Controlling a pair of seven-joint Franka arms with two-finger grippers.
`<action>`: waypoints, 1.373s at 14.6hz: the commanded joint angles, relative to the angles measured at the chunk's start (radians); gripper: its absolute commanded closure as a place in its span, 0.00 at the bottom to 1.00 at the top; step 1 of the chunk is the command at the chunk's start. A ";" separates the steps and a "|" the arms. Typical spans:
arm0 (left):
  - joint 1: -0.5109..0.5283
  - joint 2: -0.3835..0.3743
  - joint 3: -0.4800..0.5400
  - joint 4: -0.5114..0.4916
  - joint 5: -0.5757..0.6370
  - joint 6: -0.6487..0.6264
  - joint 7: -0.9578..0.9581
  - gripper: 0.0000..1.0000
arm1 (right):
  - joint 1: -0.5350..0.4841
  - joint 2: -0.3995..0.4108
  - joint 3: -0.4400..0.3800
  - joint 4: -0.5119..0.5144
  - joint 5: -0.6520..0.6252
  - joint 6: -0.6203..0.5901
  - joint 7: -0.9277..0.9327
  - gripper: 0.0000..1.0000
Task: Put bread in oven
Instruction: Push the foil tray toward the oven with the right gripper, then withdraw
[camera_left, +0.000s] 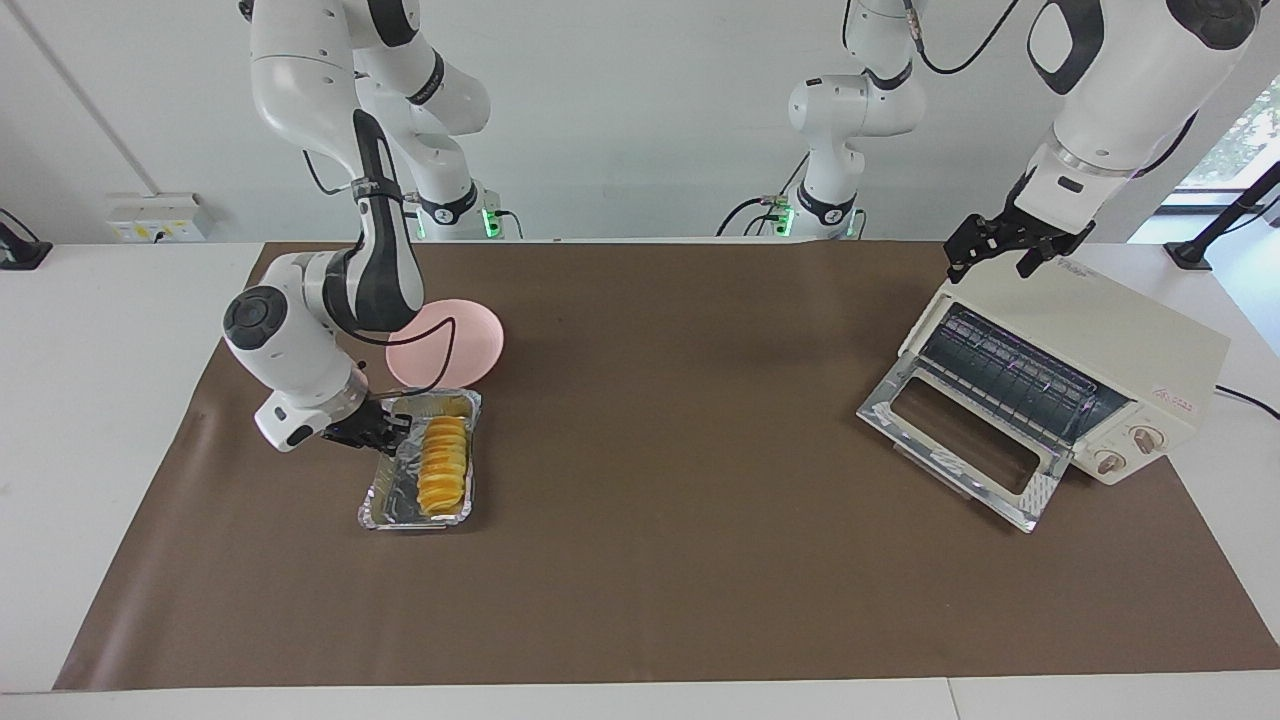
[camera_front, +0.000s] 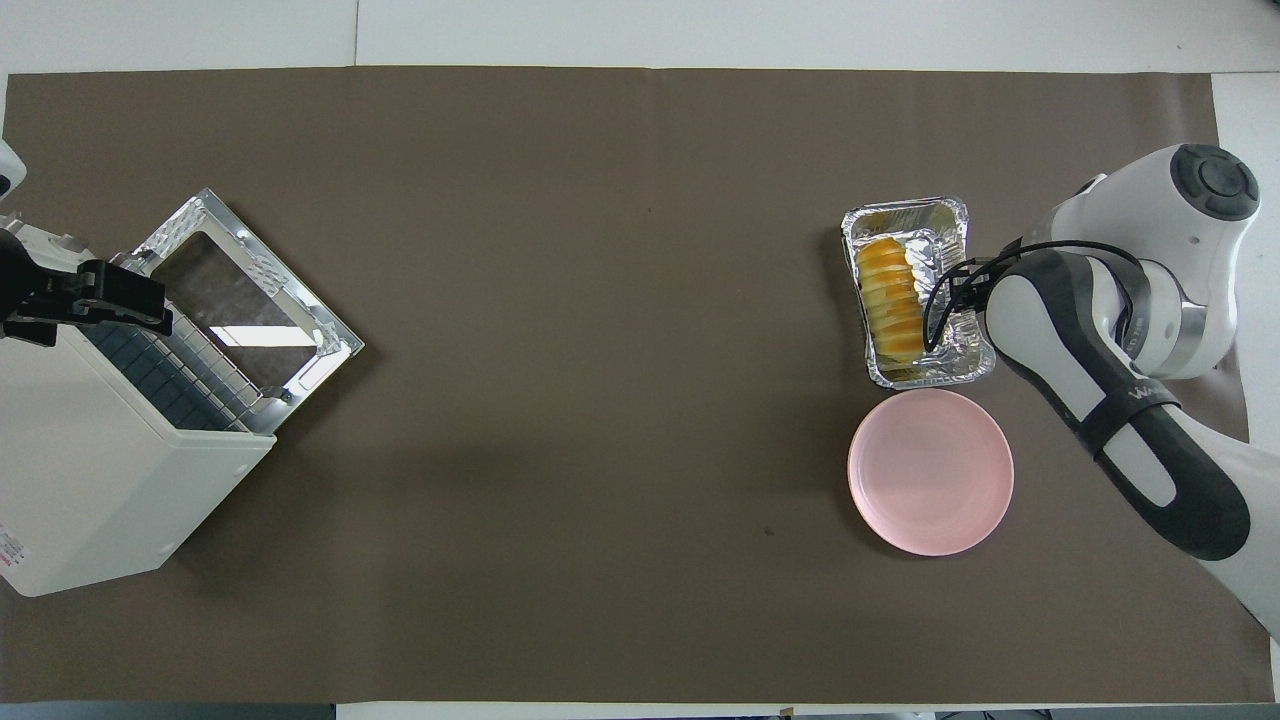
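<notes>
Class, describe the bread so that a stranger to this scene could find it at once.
Start at the brown mat and go to the right arm's end, near which a pink plate sits. Beside it, farther from the robots, a foil tray holds the bread: golden, ridged like slices, the only food there.

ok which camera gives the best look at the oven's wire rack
The facing view: it looks straight into the oven past its dropped door, showing the wire rack across its width. The overhead view shows only the rack's front strip under the oven's top, with the left gripper above it.
</notes>
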 joint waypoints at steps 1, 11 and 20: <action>0.012 -0.026 -0.003 -0.022 -0.012 -0.002 0.008 0.00 | 0.085 -0.012 0.011 0.026 0.081 -0.004 0.057 1.00; 0.012 -0.026 -0.003 -0.022 -0.012 -0.002 0.008 0.00 | 0.425 0.037 0.011 0.133 0.101 0.008 0.428 1.00; 0.012 -0.026 -0.003 -0.022 -0.012 -0.002 0.008 0.00 | 0.496 0.115 0.011 0.130 0.098 0.145 0.491 1.00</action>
